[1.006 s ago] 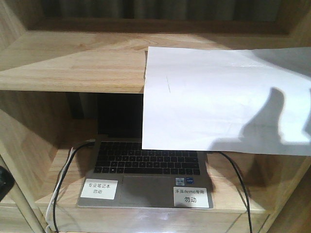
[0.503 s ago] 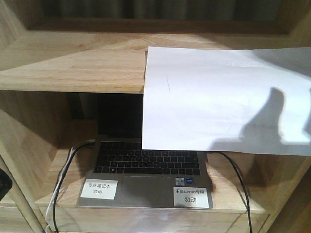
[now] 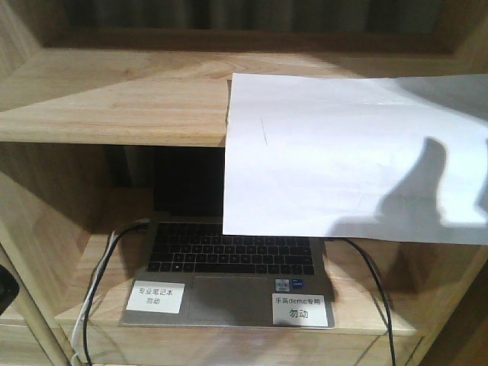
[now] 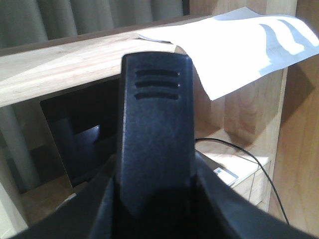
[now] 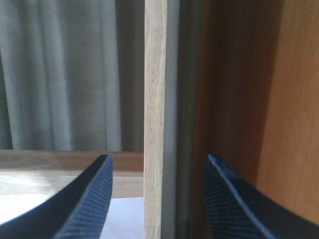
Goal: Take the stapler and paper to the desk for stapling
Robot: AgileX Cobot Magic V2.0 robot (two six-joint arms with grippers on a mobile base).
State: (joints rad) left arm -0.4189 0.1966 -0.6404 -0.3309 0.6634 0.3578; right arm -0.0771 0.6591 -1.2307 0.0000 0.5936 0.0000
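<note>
The paper (image 3: 343, 160) is a white sheet lying on the upper shelf board (image 3: 114, 99), its front part hanging over the edge; it also shows in the left wrist view (image 4: 239, 45). My left gripper (image 4: 155, 199) is shut on the stapler (image 4: 155, 129), a black body with three slots that stands up between the jaws in front of the shelf. My right gripper (image 5: 158, 163) is open, its ribbed fingers either side of a wooden upright (image 5: 154, 99), with a corner of the paper (image 5: 129, 219) below. The desk is out of view.
An open laptop (image 3: 229, 259) sits on the lower shelf with two white labels (image 3: 155, 296) (image 3: 300, 309) on its palm rest. Cables (image 3: 91, 305) (image 3: 377, 282) trail off both sides. A finger-shaped shadow (image 3: 427, 191) falls on the paper. Grey curtains (image 5: 60, 74) hang behind.
Almost nothing has moved. A dark shape at the lower left edge of the front view has shifted slightly; the paper and the shadow on it stay put.
</note>
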